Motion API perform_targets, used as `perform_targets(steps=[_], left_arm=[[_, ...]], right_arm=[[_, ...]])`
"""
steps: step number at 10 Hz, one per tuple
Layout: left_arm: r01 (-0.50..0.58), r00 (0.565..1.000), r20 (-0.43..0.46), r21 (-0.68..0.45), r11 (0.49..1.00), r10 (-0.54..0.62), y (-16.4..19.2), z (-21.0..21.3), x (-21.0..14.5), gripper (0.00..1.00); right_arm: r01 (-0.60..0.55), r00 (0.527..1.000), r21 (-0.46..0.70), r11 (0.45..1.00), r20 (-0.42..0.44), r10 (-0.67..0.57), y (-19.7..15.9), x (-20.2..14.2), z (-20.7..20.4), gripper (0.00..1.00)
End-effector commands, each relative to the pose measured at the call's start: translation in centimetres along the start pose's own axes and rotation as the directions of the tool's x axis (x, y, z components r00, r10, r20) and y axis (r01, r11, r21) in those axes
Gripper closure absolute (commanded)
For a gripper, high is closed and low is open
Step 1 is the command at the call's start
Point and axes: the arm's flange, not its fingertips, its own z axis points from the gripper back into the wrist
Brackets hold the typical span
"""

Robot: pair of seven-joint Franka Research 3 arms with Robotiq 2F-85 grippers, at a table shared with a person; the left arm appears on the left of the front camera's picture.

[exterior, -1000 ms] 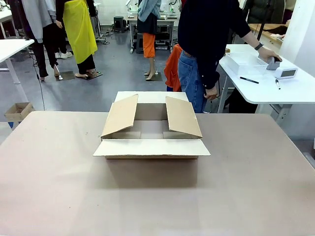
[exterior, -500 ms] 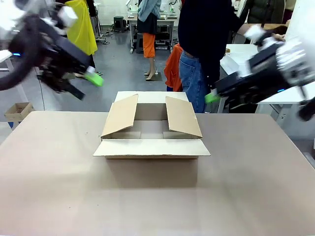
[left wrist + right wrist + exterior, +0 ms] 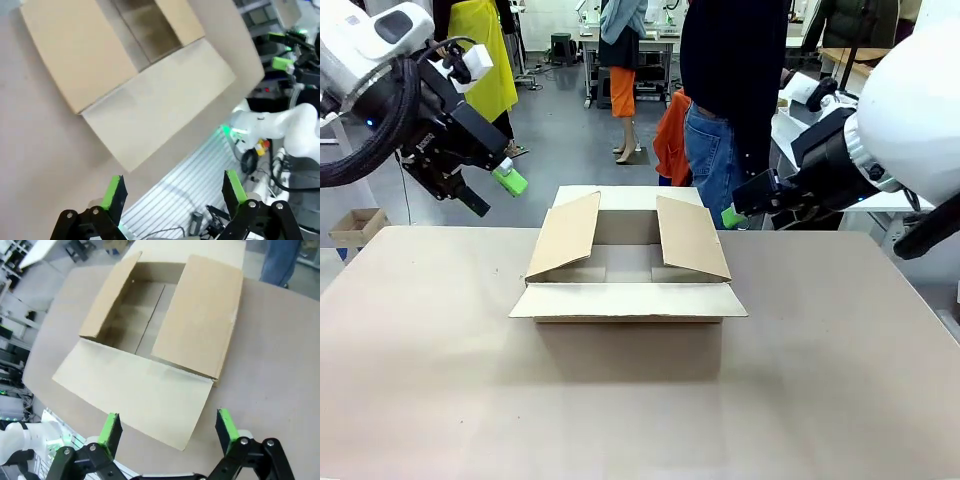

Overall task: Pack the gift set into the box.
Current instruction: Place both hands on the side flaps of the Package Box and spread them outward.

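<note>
The brown cardboard box (image 3: 628,285) stands mid-table, its side flaps raised and slanting inward, its front flap lying flat toward me, and its inside looks empty. My left gripper (image 3: 492,192) hovers open above the table's far left, beyond the box's left flap. My right gripper (image 3: 733,216) hangs open just past the box's far right corner. The left wrist view looks down on the box (image 3: 150,95) beyond the spread fingers of the left gripper (image 3: 172,190). The right wrist view has the box (image 3: 150,345) beyond the right gripper (image 3: 168,429). The gift set is hidden.
A person (image 3: 725,110) in a dark top and jeans stands right behind the box at the far edge. A tiny brown carton (image 3: 355,226) sits on the floor at the far left. Bare tabletop (image 3: 640,410) stretches in front of the box.
A second ago no arm showed. Both arms swung in from the sides; the left gripper has moved sideways toward the box, and the right has drawn closer to the box's far right corner.
</note>
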Motion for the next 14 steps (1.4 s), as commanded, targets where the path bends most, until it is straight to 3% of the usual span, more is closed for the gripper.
perform_targets(steps=[1, 3, 4, 6, 8, 9, 10, 12, 14], left_arm=[[-0.032, 0.999, -0.005, 0.107, 0.994, 0.032, -0.5, -2.4, 2.4, 0.0], [-0.189, 0.982, 0.035, 0.187, 0.964, 0.185, 1.4, -4.0, 6.9, 0.0], [-0.186, 0.982, 0.047, 0.167, 0.968, 0.181, 2.2, -5.0, 9.5, 0.0], [-0.238, 0.971, 0.096, 0.237, 0.942, 0.221, 2.4, -8.2, 14.0, 0.0], [-0.209, 0.978, 0.091, 0.329, 0.921, 0.189, 2.4, -12.6, 17.6, 0.0], [-0.228, 0.966, -0.039, 0.323, 0.919, 0.254, 2.6, -12.7, 17.6, 0.0], [-0.213, 0.976, 0.103, 0.264, 0.941, 0.192, 3.0, -11.6, 15.7, 0.0], [-0.213, 0.977, 0.051, 0.294, 0.932, 0.207, 3.0, -14.0, 17.0, 0.0], [-0.28, 0.96, 0.123, 0.434, 0.856, 0.252, 3.3, -17.2, 18.8, 0.0]], right_arm=[[-0.055, 0.998, -0.046, 0.997, 0.005, 0.056, 2.7, 1.4, -4.1, 0.0], [-0.05, 0.997, 0.02, 0.999, 0.063, 0.049, 0.9, -0.9, -4.6, 0.0], [-0.075, 0.996, 0.046, 0.996, 0.057, 0.072, -0.1, -3.0, -4.5, 0.0], [-0.244, 0.967, 0.015, 0.97, 0.084, 0.242, 0.6, -5.3, -5.4, 0.0], [-0.258, 0.96, 0.025, 0.966, 0.117, 0.253, 0.7, -4.9, -6.9, 0.0], [-0.213, 0.976, 0.007, 0.977, 0.046, 0.212, 2.5, -0.1, -5.6, 0.0], [-0.213, 0.976, 0.007, 0.977, 0.046, 0.212, 2.5, -0.1, -5.6, 0.0], [-0.213, 0.976, 0.007, 0.977, 0.046, 0.212, 2.5, -0.1, -5.6, 0.0], [-0.213, 0.976, 0.007, 0.977, 0.046, 0.212, 2.5, -0.1, -5.6, 0.0]])
